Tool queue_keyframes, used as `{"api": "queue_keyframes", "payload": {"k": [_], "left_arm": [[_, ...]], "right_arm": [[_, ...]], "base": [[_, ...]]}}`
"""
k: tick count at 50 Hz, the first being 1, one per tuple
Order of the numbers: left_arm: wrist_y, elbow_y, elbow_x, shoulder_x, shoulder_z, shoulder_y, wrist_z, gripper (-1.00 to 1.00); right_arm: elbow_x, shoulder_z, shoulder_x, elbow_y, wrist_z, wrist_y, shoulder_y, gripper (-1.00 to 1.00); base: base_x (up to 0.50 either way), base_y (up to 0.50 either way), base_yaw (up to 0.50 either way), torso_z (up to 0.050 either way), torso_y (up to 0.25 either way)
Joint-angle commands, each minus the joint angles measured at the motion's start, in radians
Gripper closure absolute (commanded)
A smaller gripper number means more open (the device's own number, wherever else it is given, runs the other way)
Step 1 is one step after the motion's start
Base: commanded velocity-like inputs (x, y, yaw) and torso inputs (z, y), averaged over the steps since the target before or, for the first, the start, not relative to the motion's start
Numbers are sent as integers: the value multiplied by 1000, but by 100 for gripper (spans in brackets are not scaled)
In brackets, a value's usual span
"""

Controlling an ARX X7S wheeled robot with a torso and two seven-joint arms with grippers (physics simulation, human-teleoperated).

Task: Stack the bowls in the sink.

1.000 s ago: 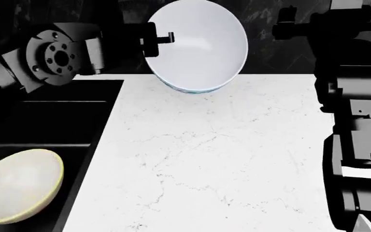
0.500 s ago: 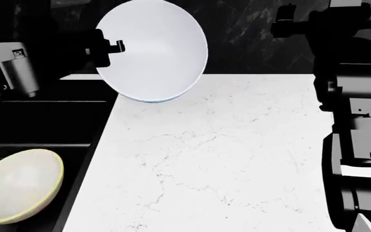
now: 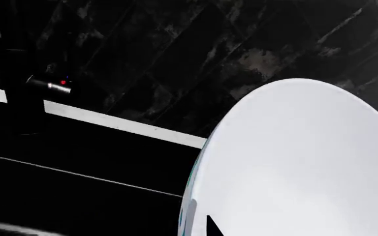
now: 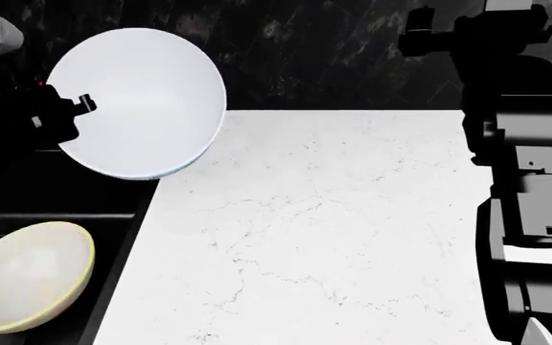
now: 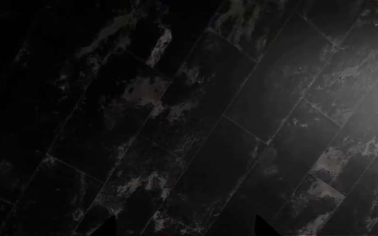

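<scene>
White bowl [image 4: 137,100] gripped by its rim in left gripper [image 4: 63,115], tilted, aloft over sink [image 4: 55,194] edge, yellow bowl [image 4: 29,277] in basin below, right gripper [image 5: 182,226] tips apart, facing dark tile

The surface [image 4: 315,230] at centre frame looks like polished white marble with thin grey veins. The white bowl [image 4: 137,100] appears smooth and matt inside; the sink [image 4: 113,215] is matt black.
</scene>
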Motion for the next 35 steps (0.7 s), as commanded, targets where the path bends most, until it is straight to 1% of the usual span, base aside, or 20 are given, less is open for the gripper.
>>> {"api": "queue_keyframes", "payload": {"k": [1,13,24,35], "left_arm": [[41,75,-9,-146,-8,11,-65,100],[106,130,-30,-253,0,56,-92,100],[102,203,-21,-329,-5,52,-155,100],[107,245,-3,-421,4,70,-166,100]], "right_arm": [[2,-3,-3,12,0,-6,5,-100],[4,-6,-9,23,-2,-11,13,-100],[6,-10,-15,45,-4,-28,15,-100],[8,-12,-17,50,-3,-32,12,-100]], "base": [[0,0,0,0,0],[0,0,0,0,0],[0,0,0,0,0],[0,0,0,0,0]]}}
